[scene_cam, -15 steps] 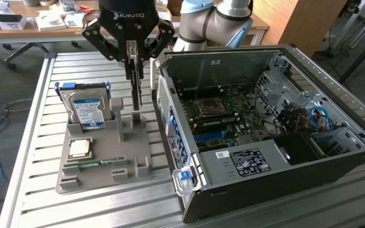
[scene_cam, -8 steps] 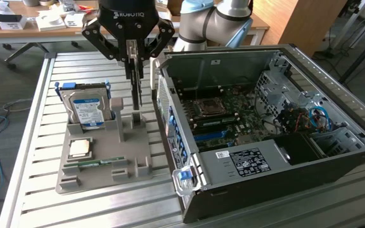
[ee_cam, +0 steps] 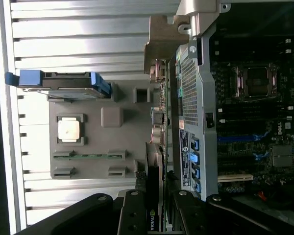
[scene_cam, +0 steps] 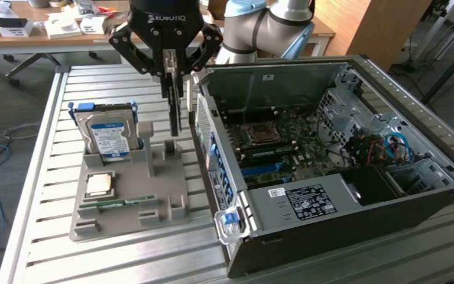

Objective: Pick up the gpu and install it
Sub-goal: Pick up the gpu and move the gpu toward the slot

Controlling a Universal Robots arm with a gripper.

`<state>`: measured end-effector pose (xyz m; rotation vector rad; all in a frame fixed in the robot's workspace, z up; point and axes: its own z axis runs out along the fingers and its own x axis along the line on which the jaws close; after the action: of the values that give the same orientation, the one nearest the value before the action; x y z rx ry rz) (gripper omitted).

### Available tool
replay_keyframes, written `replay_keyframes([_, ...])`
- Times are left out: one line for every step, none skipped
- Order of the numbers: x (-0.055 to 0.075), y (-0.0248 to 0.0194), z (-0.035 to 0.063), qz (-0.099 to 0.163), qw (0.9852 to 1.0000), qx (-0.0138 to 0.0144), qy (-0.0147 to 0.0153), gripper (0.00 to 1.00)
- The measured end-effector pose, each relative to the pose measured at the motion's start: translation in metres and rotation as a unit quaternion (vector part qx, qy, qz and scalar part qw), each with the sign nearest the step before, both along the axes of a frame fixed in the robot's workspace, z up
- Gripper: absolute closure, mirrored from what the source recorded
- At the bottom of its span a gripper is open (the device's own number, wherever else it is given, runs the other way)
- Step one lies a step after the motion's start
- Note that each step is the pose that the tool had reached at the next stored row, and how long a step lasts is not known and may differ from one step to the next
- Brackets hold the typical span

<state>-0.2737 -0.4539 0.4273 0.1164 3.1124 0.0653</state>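
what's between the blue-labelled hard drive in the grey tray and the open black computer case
The thin black gpu card, edge-on, gripped by the black gripper over the grey tray, in the exterior view.

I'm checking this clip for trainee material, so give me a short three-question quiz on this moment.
1. True or false: the gpu is already seated in the computer case.
2. What stands upright in the grey holder, toward the exterior view's left? A) hard drive B) fan C) keyboard
3. Fill in: the gripper has its fingers shut on the ____.
Key: 1 false, it hangs over the holder, outside the case; 2 A; 3 gpu.
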Motion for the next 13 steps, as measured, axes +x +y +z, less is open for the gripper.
replay_keyframes([0.002,0.0000,0.0000,0.000,1.0000,0.0000,0.0000,0.74])
replay_keyframes([0.004,0.0000,0.0000,0.000,1.0000,0.0000,0.0000,0.74])
replay_keyframes([0.006,0.0000,0.0000,0.000,1.0000,0.0000,0.0000,0.74])
replay_keyframes([0.007,0.0000,0.0000,0.000,1.0000,0.0000,0.0000,0.74])
replay_keyframes([0.009,0.0000,0.0000,0.000,1.0000,0.0000,0.0000,0.74])
replay_keyframes([0.012,0.0000,0.0000,0.000,1.0000,0.0001,0.0000,0.74])
replay_keyframes([0.014,0.0000,-0.0001,0.000,1.0000,0.0001,-0.0001,0.74])
replay_keyframes([0.017,0.0000,0.0000,0.000,1.0000,0.0001,0.0000,0.74])
replay_keyframes([0.020,0.0000,0.0000,0.000,1.0000,0.0001,0.0000,0.74])
replay_keyframes([0.023,0.0000,0.0000,0.000,1.0000,0.0001,0.0000,0.74])
replay_keyframes([0.026,0.0000,0.0000,0.000,1.0000,0.0001,0.0000,0.74])
replay_keyframes([0.029,0.0000,0.0000,0.000,1.0000,0.0001,0.0000,0.74])
replay_keyframes([0.032,0.0000,0.0000,0.000,1.0000,0.0002,0.0000,0.74])
